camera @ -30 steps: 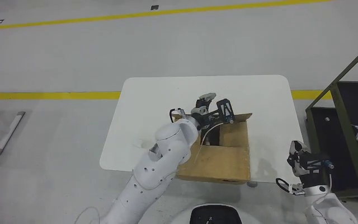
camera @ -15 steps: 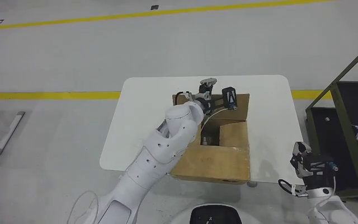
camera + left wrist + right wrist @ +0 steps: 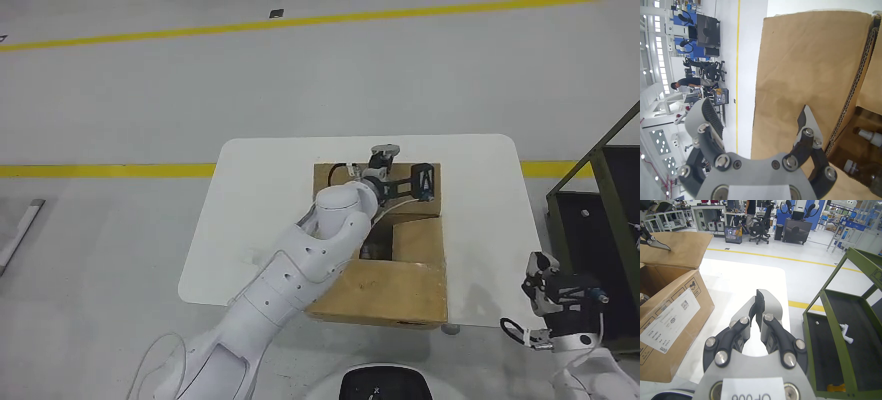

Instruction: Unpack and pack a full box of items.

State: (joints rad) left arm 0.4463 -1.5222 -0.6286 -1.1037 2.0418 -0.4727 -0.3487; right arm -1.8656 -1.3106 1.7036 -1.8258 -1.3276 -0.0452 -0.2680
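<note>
Top view: we look from high above the box (image 3: pixel 400 290), facing straight down and well away from it. It takes in most of the table (image 3: pixel 260 200) around the box and the floor (image 3: pixel 150 90) beyond.

Left wrist view: the camera sits right at the box, facing along the inner face of its raised flap (image 3: pixel 800 66) and outward past it. A strip of the box's inside shows beside the flap.

Right wrist view: the camera is low, off the box's labelled side and a little apart from it. It faces level across the table, outward beyond the box.

Shared: we find the raised flap in all three views. The top and right wrist views also share the table beside the box.
</note>
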